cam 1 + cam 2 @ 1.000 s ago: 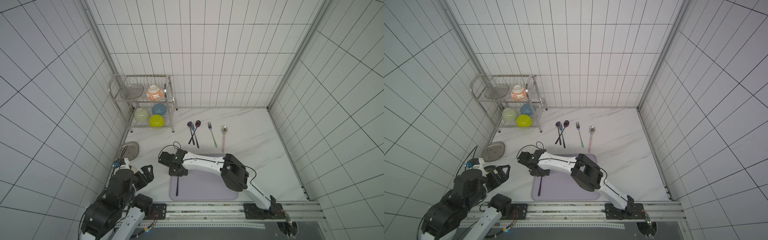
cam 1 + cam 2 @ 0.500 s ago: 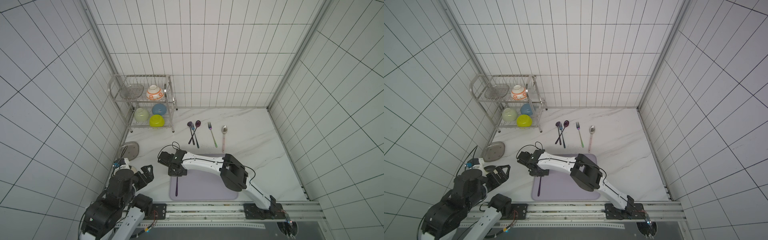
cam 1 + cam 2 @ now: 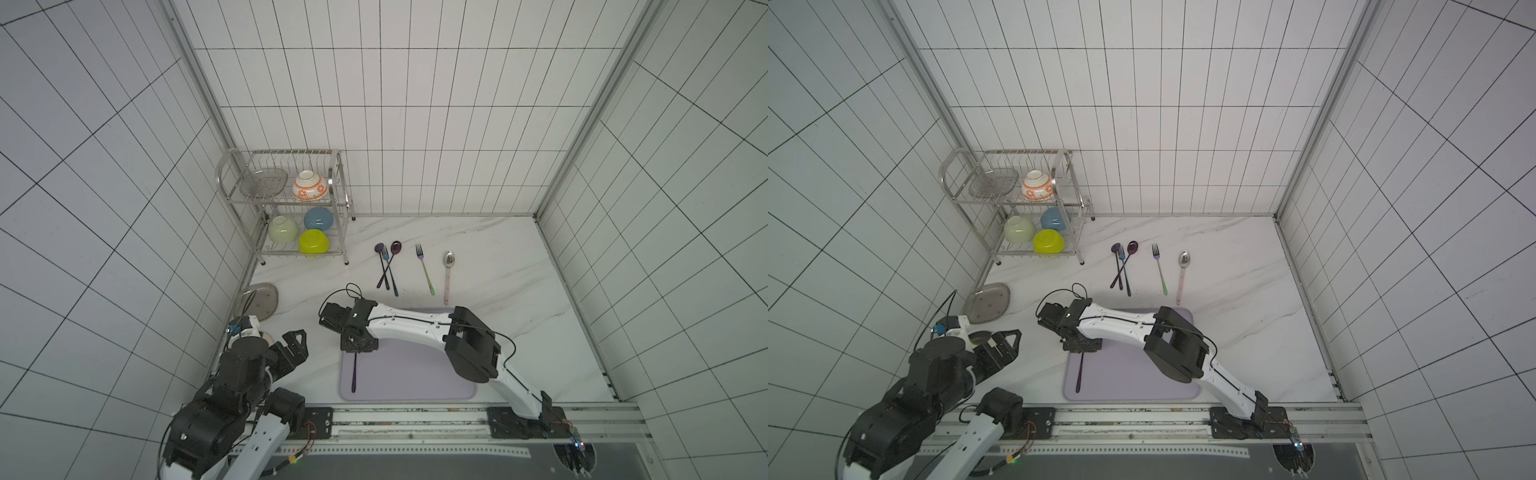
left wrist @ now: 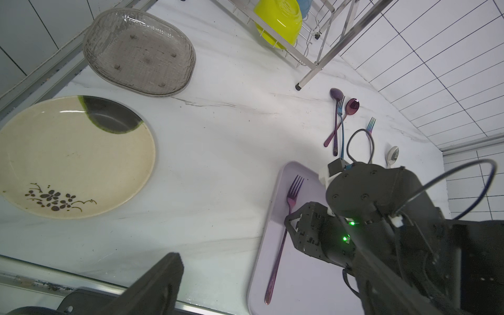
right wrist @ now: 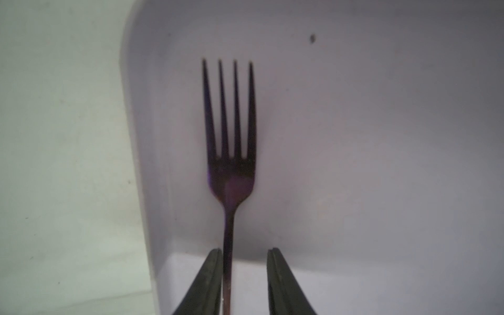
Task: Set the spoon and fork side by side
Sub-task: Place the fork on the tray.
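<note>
A purple fork (image 3: pixel 354 374) (image 3: pixel 1079 374) (image 4: pixel 281 245) (image 5: pixel 231 163) lies flat along the left side of the lavender mat (image 3: pixel 415 374) (image 3: pixel 1133 374), tines pointing to the back wall. My right gripper (image 3: pixel 358 343) (image 3: pixel 1081 345) (image 5: pixel 244 251) hangs low over its neck, open. One finger (image 5: pixel 212 272) touches the handle and the other stands clear of it. Behind the mat lie a purple spoon (image 3: pixel 395 248), a dark spoon (image 3: pixel 379 248) and a silver spoon (image 3: pixel 448 259) with a pink handle. My left gripper (image 3: pixel 297 340) (image 3: pixel 1011 338) is open and empty, left of the mat.
Two more forks (image 3: pixel 424 268) (image 3: pixel 388 270) lie among the spoons. A wire rack (image 3: pixel 286 208) with bowls fills the back left corner. A glass dish (image 3: pixel 259 299) and a cream plate (image 4: pixel 68 158) sit at the left wall.
The right gripper's jaws have parted from the fork's handle, and the fork stays lying on the mat. Neither arm has visibly moved.
</note>
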You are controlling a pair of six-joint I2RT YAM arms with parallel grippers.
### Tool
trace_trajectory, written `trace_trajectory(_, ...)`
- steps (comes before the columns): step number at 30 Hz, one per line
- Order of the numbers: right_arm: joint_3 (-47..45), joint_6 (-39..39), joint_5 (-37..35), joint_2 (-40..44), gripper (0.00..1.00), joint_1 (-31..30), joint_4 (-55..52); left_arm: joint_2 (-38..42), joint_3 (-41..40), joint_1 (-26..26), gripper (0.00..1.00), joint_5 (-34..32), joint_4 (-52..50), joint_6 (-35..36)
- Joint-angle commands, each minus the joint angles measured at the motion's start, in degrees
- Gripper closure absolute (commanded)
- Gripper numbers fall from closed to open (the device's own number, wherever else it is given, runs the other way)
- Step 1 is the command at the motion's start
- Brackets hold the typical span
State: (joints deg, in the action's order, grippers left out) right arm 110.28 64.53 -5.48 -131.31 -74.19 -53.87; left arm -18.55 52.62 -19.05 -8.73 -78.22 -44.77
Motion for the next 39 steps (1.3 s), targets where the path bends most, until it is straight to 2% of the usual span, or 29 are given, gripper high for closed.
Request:
trace_trajectory(1,-2.8,-2.4,-4.0,8.2,0.66,3.9,-2.1,-1.8,-0.4,0.2,0.01,1.1,0.9,1.6)
trace_trajectory(7,-7.8,-6.5,-4.0,13.7,0.65,13.6,-0.8,-3.4,-1.0,0.5,0.01,2.9,1.8,2.5)
trace_trajectory(14,-1.7,-14.1,-3.1,10.1,0.64,22.3,-0.4,-4.9,-1.4,1.1,0.01,4.5,2.3,3.6)
trace_trajectory(16,-0.5,-14.9,-2.6,9.5,0.64,23.6,-0.6,-6.4,-1.9,1.1,0.01,6.7,2.4,4.6)
trace_trajectory(20,-2.1,-18.1,-2.3,11.2,0.61,25.5,-0.7,-12.5,-4.4,0.7,0.02,15.3,2.8,5.5)
trace_trajectory(29,-18.6,-25.2,1.1,23.1,0.38,31.6,5.0,-26.1,-7.1,-7.4,0.02,15.8,9.4,1.2)
trace_trajectory(32,-23.4,-26.3,1.9,26.3,0.34,33.4,7.0,-32.2,-7.2,-7.5,0.02,17.1,10.0,1.4)
trace_trajectory(35,-26.9,-27.0,2.0,28.2,0.32,36.1,8.5,-34.8,-6.8,-8.1,0.02,16.8,10.9,0.9)
trace_trajectory(39,-29.5,-27.6,4.2,28.4,0.33,40.8,10.0,-41.9,-4.2,-16.1,0.02,10.1,14.8,-1.7)
